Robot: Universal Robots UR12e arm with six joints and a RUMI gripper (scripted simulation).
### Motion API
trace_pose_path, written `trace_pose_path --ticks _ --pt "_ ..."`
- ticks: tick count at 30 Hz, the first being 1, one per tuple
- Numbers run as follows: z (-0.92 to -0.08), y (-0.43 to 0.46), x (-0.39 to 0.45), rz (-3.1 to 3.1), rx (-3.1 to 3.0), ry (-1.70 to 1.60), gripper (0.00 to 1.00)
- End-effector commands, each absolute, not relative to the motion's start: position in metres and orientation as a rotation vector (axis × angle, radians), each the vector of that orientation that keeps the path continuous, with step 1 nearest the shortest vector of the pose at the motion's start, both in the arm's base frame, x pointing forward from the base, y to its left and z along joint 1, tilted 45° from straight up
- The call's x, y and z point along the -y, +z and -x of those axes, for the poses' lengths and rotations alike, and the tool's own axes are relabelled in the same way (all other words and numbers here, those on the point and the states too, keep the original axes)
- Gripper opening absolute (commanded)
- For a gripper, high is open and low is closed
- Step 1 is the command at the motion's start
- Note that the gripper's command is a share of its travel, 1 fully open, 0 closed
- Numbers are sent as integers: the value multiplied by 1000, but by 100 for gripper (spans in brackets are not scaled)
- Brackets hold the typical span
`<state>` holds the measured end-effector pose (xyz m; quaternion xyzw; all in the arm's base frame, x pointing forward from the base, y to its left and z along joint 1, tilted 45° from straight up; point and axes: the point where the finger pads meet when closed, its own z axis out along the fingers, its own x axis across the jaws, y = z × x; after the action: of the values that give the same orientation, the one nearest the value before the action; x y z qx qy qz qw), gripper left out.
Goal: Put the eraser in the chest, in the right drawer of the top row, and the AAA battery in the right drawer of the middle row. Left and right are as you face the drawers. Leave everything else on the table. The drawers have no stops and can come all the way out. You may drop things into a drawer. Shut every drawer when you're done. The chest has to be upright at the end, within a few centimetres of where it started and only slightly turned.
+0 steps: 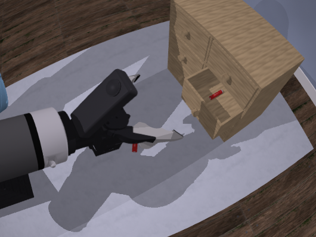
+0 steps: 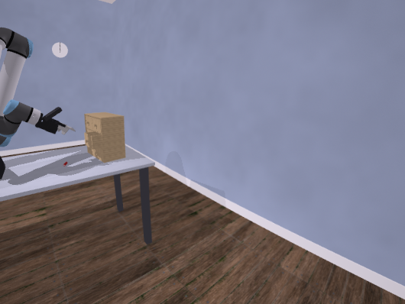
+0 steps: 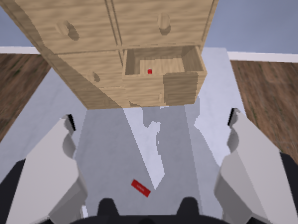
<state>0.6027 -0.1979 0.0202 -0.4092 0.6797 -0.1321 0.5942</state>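
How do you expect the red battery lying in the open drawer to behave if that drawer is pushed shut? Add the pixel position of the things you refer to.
The battery (image 1: 216,94) (image 3: 150,72) looks like a slim cylinder, so it will probably roll or slide a little. The drawer's raised walls (image 1: 228,124) (image 3: 131,64) should likely keep it inside.
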Motion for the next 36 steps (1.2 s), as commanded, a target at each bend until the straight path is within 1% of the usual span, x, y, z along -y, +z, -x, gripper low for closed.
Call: trace_pose_path --ticks 1,36 --pt "-591 20 199 965 -1575 -293 100" --pt "-565 18 200 965 -1575 -293 100"
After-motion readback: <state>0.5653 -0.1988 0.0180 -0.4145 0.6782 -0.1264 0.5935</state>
